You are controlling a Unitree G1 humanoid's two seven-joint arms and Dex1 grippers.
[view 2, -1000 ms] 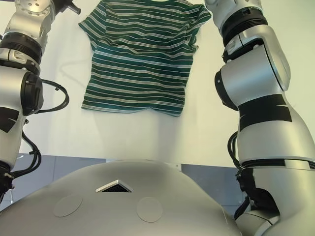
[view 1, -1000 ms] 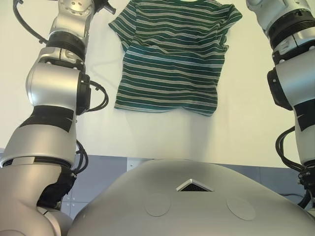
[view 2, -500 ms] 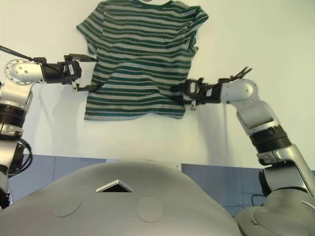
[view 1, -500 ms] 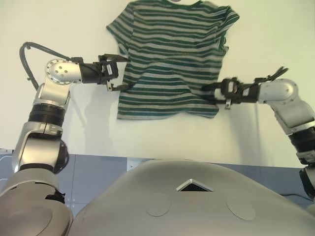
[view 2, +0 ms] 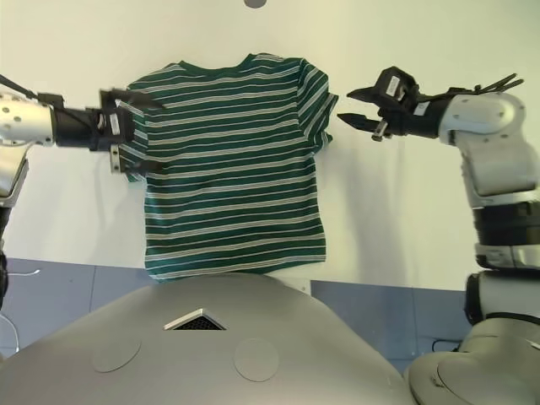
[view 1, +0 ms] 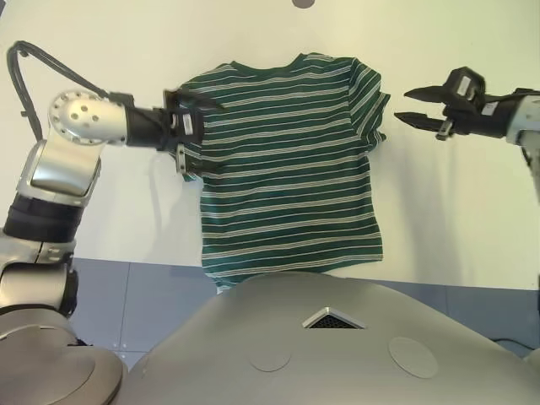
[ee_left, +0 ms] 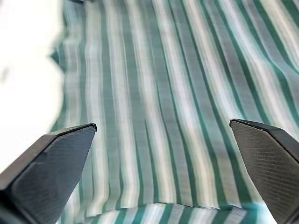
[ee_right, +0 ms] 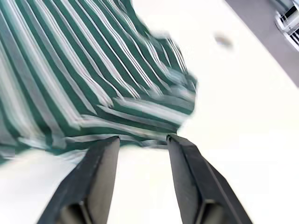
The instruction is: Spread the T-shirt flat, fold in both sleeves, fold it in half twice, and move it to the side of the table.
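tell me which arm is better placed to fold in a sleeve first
Left, probably: its jaws stand open over the shirt's left sleeve, with fabric between them. The right jaws are open too, but they sit beside the right sleeve, apart from it.

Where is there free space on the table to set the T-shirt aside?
Bare table lies right of the T-shirt, nearer than the open right pincer. Another bare patch lies left of the shirt, nearer than the left pincer. The strip beyond the collar is free too. It is crowded at the left sleeve, under that open pincer.
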